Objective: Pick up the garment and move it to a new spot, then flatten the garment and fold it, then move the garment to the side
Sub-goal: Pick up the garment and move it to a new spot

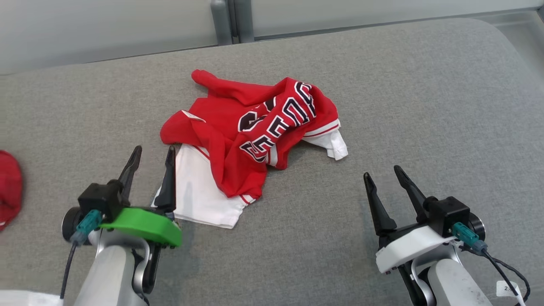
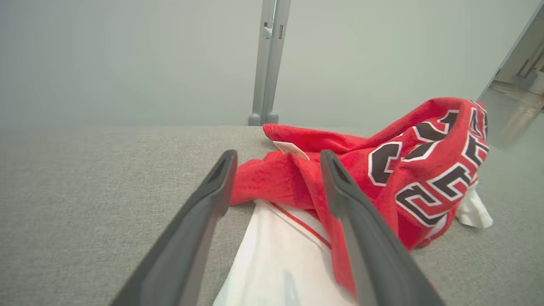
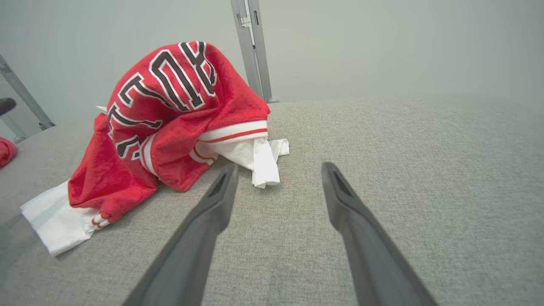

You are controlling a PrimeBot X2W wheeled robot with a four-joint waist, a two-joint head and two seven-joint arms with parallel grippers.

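**Head view.** A grey cloth surface [image 1: 425, 106] is spreading under everything. A pale wall [image 1: 106, 29] and a grey metal post [image 1: 227, 21] are standing far beyond both pincers. The garment [image 1: 255, 127], red with dark white-edged lettering and white panels, is lying crumpled ahead of and between the two pincers. The left pincer [image 1: 154, 149] is standing wide open and gripping nothing. Its inner finger is overlapping the edge of the white panel; whether they touch cannot be resolved. The right pincer [image 1: 381, 171] is gaping equally wide, empty, over bare cloth, with the garment ahead and to its inner side, apart. A red thing [image 1: 8, 187] is being cut off by the frame edge outward of the left pincer; identity unclear.

**Left wrist view.** The left pincer's fingers are spreading apart, with the white panel lying below and between them. Red folds are heaping just past the tips and behind the right-hand finger. A small label [image 2: 291, 149] is showing between the tips, print unreadable. The lettering is folding over itself and is not legible as a word.

**Right wrist view.** The right pincer's fingers are parting over bare surface. The garment is heaping beyond the left-hand fingertip, with a white corner nearest it, not touching. The heap's far side is hiding from this angle.
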